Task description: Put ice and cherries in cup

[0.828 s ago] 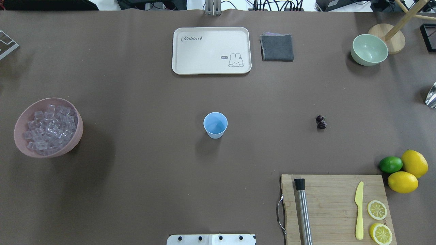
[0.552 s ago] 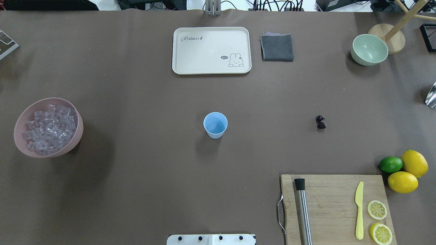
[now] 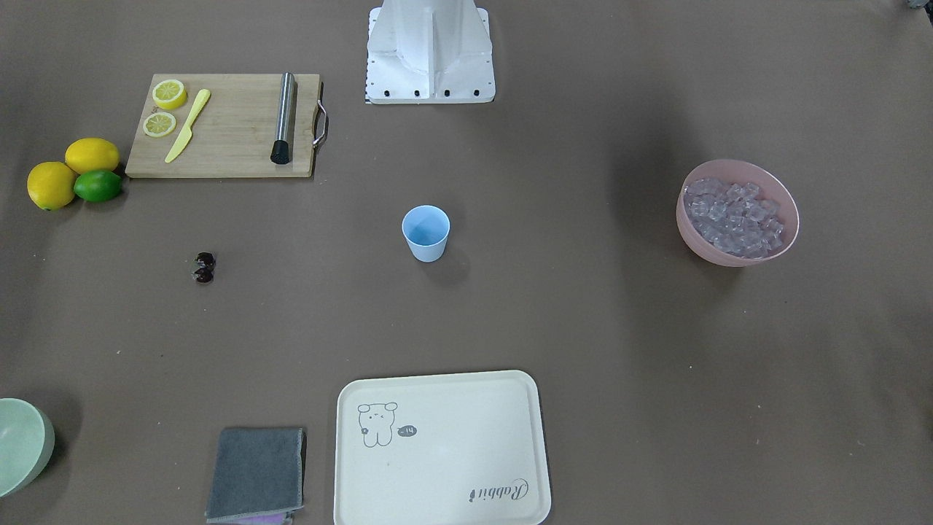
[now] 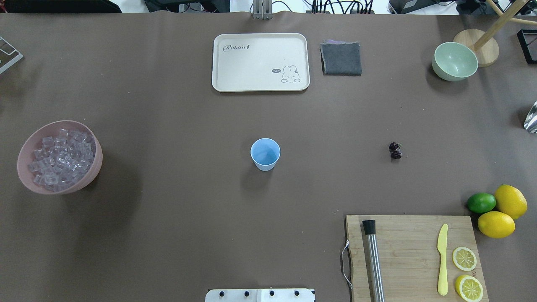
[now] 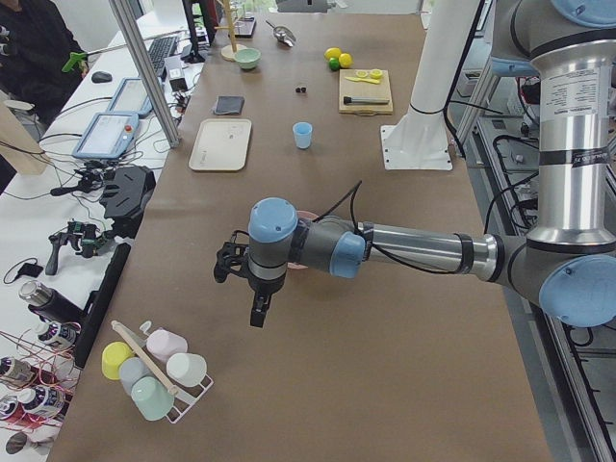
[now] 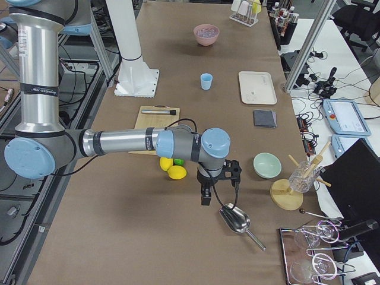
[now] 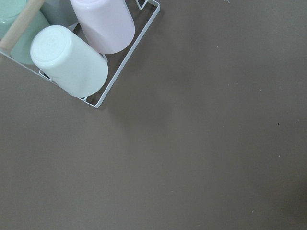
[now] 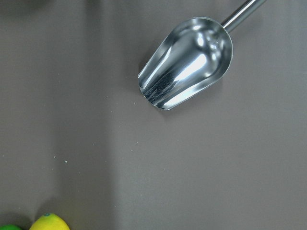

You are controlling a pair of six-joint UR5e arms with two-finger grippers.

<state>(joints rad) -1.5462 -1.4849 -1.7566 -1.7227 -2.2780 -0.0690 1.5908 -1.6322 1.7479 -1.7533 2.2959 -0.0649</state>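
Note:
The light blue cup (image 4: 265, 153) stands upright and empty at the table's middle; it also shows in the front-facing view (image 3: 426, 232). The dark red cherries (image 4: 395, 150) lie as a pair on the table to the cup's right. The clear ice (image 4: 61, 156) fills a pink bowl (image 4: 94, 172) at the far left. My left gripper (image 5: 258, 316) hangs over the table's left end, beyond the pink bowl. My right gripper (image 6: 205, 199) hangs over the right end, near the lemons. Both are open.
A metal scoop (image 8: 184, 62) lies under the right wrist. A wire rack of cups (image 7: 81, 52) sits under the left wrist. A cream tray (image 4: 260, 62), grey cloth (image 4: 341, 58), green bowl (image 4: 454, 61), cutting board (image 4: 413, 256), lemons (image 4: 496, 224) and lime (image 4: 481, 202) are on the table.

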